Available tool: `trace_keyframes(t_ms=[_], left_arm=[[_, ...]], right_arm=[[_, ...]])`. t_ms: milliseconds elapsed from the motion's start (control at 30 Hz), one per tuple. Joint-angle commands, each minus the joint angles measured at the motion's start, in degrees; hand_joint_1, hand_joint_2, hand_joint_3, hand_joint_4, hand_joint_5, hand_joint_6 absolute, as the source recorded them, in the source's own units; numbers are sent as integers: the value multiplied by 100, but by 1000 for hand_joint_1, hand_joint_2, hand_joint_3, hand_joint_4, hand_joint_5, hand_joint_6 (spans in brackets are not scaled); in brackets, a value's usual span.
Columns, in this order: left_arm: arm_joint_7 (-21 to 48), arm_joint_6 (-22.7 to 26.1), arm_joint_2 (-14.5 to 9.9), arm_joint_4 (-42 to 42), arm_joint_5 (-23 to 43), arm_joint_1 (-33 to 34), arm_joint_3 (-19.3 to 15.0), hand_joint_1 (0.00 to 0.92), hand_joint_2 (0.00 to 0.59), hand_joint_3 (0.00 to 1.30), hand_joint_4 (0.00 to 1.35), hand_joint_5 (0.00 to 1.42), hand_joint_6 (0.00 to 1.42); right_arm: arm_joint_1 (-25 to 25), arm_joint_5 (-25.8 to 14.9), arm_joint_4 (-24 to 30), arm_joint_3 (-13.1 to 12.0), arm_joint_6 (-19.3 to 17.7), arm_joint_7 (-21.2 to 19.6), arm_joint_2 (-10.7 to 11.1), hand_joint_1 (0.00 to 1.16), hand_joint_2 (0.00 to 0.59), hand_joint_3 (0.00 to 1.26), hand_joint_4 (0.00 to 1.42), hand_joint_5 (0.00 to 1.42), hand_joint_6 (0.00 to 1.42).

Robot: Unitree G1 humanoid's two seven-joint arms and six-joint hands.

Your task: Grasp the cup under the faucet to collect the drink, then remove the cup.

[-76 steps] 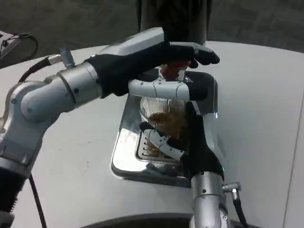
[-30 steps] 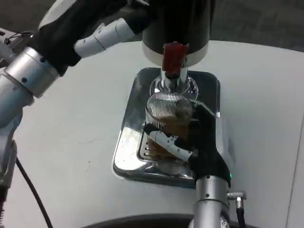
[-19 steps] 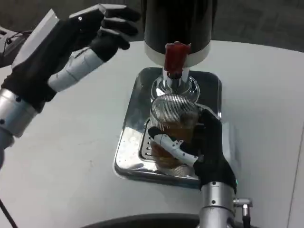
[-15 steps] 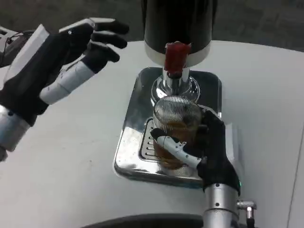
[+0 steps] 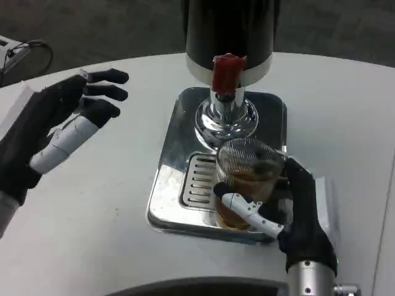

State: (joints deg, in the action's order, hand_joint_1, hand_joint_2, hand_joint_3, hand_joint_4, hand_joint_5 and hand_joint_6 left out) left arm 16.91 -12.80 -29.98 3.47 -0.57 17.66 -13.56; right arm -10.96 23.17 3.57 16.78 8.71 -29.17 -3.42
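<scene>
A clear ribbed cup (image 5: pixel 247 179) holding amber drink stands over the front right of the chrome drip tray (image 5: pixel 176 154), off to the right of the chrome faucet (image 5: pixel 223 114) with its red handle (image 5: pixel 226 73). My right hand (image 5: pixel 290 209) grips the cup from the right, thumb across its front and fingers behind it. My left hand (image 5: pixel 55 126) hovers open over the table to the left, well away from the dispenser, fingers spread toward it.
The black dispenser body (image 5: pixel 229 31) rises behind the faucet at the table's far middle. A black cable (image 5: pixel 24 55) lies at the far left edge. The white table (image 5: pixel 111 234) stretches bare on the left and front.
My left hand left the red handle and drew back to the left. My right hand has carried the cup from under the faucet toward the front right.
</scene>
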Motion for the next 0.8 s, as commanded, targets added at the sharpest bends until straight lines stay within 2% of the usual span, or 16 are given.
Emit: trace_keyframes(t_ms=[33, 233, 333, 600, 800], left_arm=[[-95, 35, -104, 75, -169, -234, -62, 0, 20, 374, 387, 451, 383], [-210, 83, -39, 110, -391, -385, 10, 0, 35, 363, 366, 425, 362], [-250, 37, -60, 172, -564, -471, 95, 0, 53, 354, 357, 408, 344], [-370, -98, -12, 621, -1040, -846, 268, 0, 77, 342, 323, 367, 311], [-478, -203, 24, 1183, -1499, -1347, 447, 0, 87, 322, 285, 327, 286]], right_arm=[[279, 51, 556, 85, -19, 97, -272, 814, 227, 625, 726, 785, 496], [574, 112, 1030, 132, -36, 373, -134, 815, 226, 650, 735, 795, 515], [779, 108, 1327, 116, -50, 642, 55, 817, 224, 653, 743, 803, 519], [1011, 123, 2035, -89, -29, 1445, 383, 805, 229, 668, 753, 814, 523], [1150, 93, 2366, -185, -110, 1948, 579, 800, 228, 672, 763, 815, 525]])
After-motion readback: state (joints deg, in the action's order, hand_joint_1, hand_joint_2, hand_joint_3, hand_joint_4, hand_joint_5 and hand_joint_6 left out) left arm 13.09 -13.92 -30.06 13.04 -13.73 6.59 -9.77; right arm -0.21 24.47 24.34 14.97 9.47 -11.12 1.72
